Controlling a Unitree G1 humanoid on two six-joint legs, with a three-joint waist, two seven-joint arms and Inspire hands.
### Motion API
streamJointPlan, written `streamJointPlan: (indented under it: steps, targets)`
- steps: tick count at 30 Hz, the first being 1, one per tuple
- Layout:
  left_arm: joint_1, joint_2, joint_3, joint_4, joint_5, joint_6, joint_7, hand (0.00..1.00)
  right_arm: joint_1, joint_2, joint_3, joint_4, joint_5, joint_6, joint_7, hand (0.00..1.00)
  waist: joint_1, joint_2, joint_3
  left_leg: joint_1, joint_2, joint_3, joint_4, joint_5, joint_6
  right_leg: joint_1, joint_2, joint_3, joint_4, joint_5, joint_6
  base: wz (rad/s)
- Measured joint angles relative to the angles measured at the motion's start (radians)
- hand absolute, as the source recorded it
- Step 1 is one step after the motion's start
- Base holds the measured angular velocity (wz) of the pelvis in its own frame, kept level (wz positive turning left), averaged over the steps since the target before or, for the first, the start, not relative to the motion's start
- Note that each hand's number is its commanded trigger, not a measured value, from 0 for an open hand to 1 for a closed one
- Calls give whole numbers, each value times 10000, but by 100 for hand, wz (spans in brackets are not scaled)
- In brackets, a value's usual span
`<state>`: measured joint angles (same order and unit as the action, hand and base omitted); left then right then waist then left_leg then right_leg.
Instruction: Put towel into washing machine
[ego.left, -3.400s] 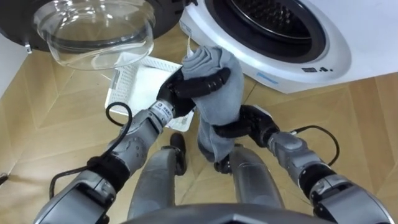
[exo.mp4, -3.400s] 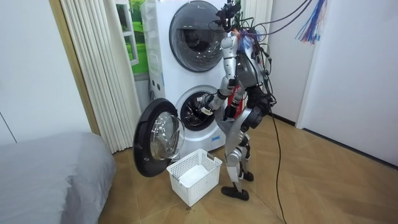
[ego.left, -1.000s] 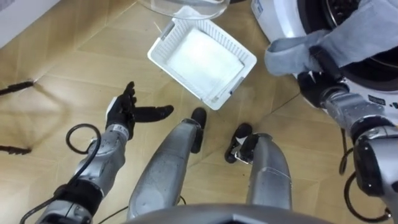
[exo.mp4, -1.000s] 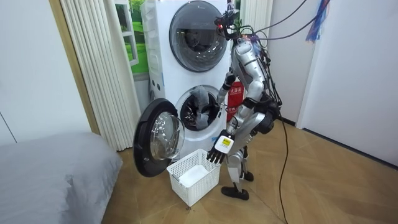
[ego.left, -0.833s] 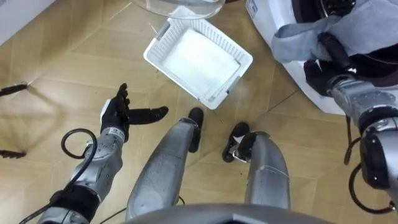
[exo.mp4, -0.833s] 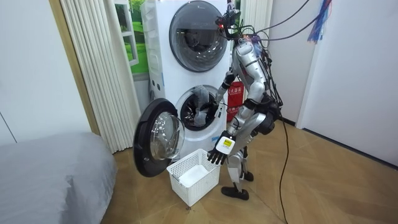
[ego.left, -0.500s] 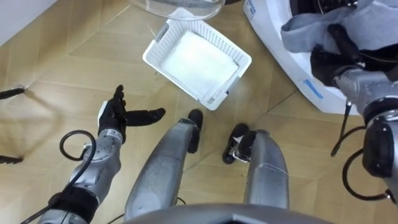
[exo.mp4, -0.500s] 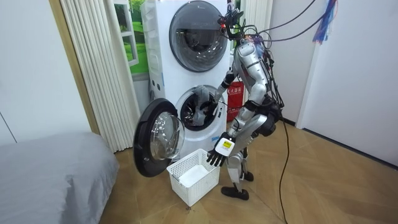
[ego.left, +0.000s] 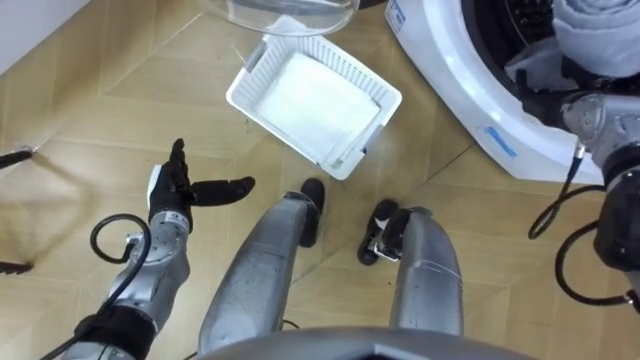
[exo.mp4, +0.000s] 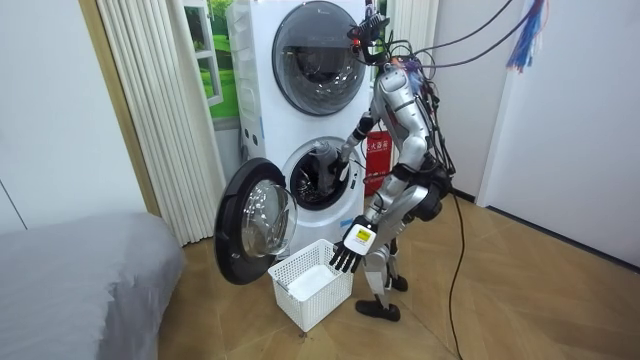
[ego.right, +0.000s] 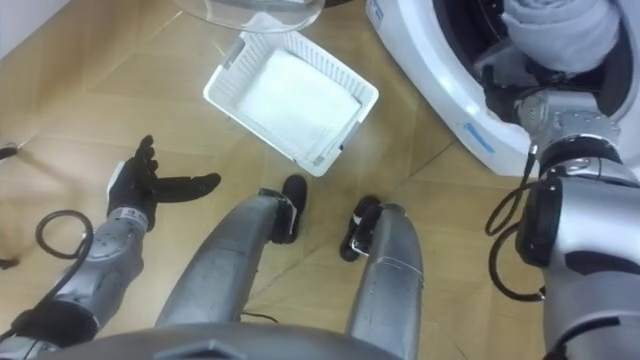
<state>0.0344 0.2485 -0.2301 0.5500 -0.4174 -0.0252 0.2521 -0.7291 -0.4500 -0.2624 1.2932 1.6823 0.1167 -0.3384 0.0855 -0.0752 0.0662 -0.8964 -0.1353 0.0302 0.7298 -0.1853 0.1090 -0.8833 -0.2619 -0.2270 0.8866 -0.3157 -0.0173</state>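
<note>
My right hand (ego.left: 548, 80), grip not discernible, sits far right at the drum mouth of the washing machine (ego.left: 445, 70), touching the towel (ego.left: 592, 25) beyond it; my left hand (ego.left: 170, 192), spread wide, hangs near left.

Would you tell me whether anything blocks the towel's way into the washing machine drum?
Nothing visible does: the door is swung open, and the towel, at the right robot hand, sits in the mouth of the drum.

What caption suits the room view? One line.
Robot feeds grey towel into washing machine drum with right hand; left hand open near white basket.
</note>
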Motion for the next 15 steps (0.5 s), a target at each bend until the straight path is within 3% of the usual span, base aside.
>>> streamJointPlan:
  steps: [3,9,12,15]
  targets:
    - [8,-1,-5,177,10,-236,14,0,1,-17,-64,0,236,-566,-45,0,17,8,-3,4,10,4,-14,0,-1,1,7,-11,-7,0,-2,0]
    - [11,-11,-6,300,405,-309,-33,0,2,-72,-347,0,495,-1237,-173,0,41,42,-10,7,19,-13,-62,-2,-4,22,18,-48,-84,-1,-2,0]
    - [-158,-51,-7,509,599,-339,-320,0,4,-189,-356,-7,497,-1781,-171,0,44,182,-71,19,51,-63,-113,-2,-1,108,50,-141,-247,28,4,0]
    - [-305,-82,-7,597,667,-448,-692,0,63,-314,-356,-20,471,-1920,-171,0,94,254,-84,78,61,-57,-230,5,6,196,68,-173,-366,46,29,0]
